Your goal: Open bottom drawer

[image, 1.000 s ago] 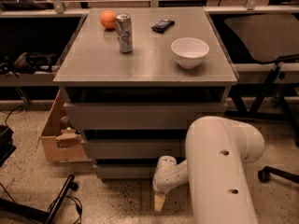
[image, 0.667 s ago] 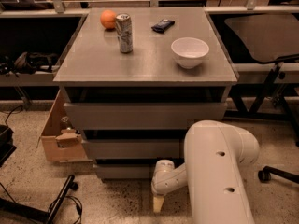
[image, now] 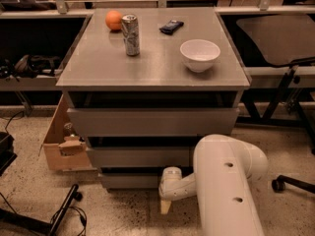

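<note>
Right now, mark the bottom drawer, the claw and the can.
bottom drawer (image: 129, 181): camera view, middle of its grey front.
claw (image: 165, 206): camera view, tan tip, low in front of the drawer's right part.
can (image: 130, 35): camera view, middle of its side.

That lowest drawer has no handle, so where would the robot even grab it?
Probably the top edge of the bottom drawer, coming from the front: its face is flat, but a dark gap under the middle drawer leaves that lip exposed. The gripper hangs low near the floor, just in front of the drawer.
</note>
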Available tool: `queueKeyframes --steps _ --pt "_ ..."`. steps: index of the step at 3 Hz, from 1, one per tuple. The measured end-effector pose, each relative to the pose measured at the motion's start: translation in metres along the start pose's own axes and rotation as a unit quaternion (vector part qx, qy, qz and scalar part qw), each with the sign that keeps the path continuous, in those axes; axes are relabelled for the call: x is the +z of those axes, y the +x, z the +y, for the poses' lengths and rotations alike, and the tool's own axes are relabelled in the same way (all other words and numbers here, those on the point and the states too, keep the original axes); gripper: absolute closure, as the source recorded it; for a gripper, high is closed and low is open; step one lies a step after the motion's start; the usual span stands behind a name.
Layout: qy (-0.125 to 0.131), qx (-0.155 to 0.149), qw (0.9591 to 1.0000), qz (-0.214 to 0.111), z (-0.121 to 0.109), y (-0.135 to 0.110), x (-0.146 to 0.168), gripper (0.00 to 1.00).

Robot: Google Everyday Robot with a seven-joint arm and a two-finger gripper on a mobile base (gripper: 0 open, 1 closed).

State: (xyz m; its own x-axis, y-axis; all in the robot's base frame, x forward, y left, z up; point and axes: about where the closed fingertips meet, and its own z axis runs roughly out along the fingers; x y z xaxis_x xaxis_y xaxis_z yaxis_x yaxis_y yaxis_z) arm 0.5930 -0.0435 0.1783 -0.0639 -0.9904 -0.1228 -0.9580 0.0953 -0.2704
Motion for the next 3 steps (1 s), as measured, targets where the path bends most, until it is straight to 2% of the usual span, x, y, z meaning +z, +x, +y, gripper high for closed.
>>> queueKeyframes --steps 2,3 --pt "0.016 0.004 0.9999 0.001 -0.007 0.001 -0.005 0.0" --pt "0.044 0.003 0.9989 0.018 -0.016 0.005 -0.033 0.0"
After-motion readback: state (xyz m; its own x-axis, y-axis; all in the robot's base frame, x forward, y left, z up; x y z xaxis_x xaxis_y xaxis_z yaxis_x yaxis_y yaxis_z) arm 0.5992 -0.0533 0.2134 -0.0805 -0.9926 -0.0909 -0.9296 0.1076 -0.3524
